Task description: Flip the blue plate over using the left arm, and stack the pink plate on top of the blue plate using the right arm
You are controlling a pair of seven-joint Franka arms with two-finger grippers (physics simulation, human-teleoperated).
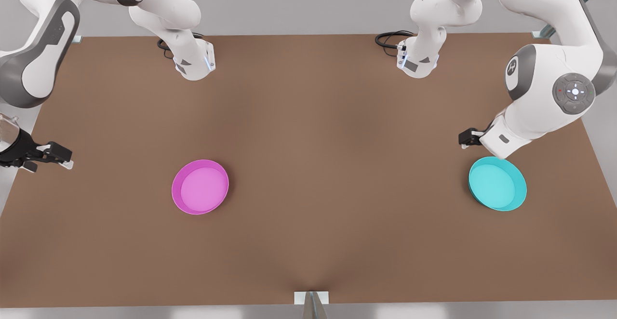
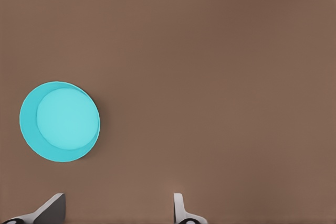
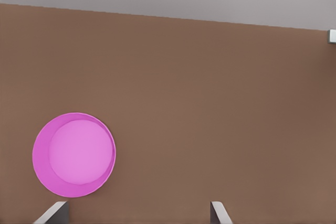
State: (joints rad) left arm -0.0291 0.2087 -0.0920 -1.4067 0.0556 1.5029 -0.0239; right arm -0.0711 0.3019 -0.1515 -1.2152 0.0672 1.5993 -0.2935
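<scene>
The blue plate (image 1: 497, 184) (image 2: 59, 122) rests open side up on the brown table at the front view's right. My left gripper (image 1: 463, 139) (image 2: 118, 214) hangs above the table just behind and to the left of it, open, holding nothing. The pink plate (image 1: 200, 187) (image 3: 73, 155) lies open side up at the front view's left-centre. Well apart from it, at the table's left edge in the front view, my right gripper (image 1: 60, 157) (image 3: 135, 216) is open and holds nothing.
Both arm bases (image 1: 194, 63) (image 1: 418, 61) stand at the back of the table (image 1: 328, 165) with black cables (image 1: 388, 39) beside them. A small white bracket (image 1: 311, 299) sits at the middle of the front edge. Bare tabletop lies between the two plates.
</scene>
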